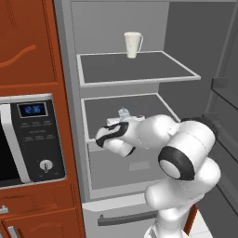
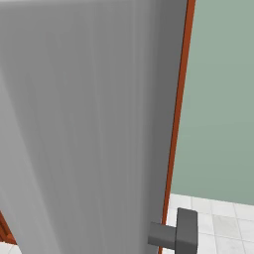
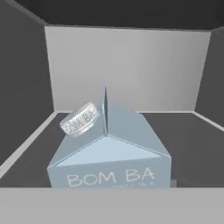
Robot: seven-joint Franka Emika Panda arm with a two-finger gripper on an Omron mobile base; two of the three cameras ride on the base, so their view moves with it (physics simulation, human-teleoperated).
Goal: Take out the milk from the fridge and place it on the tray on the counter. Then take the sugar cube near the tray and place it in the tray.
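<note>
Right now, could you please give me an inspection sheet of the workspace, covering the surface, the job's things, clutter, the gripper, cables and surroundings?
Surface: dark grey middle shelf inside the open fridge.
Job's things: the milk, a pale blue carton with a gabled top and a silvery cap, stands upright on that shelf, close before the hand camera.
Clutter: a white mug on the upper shelf.
Gripper: reached in at the milk; fingertips hidden, so open or shut cannot be told.
Cables: nothing seen.
Surroundings: microwave in red-brown cabinets left of the fridge; grey fridge door with its handle, green wall and white floor tiles beyond.
</note>
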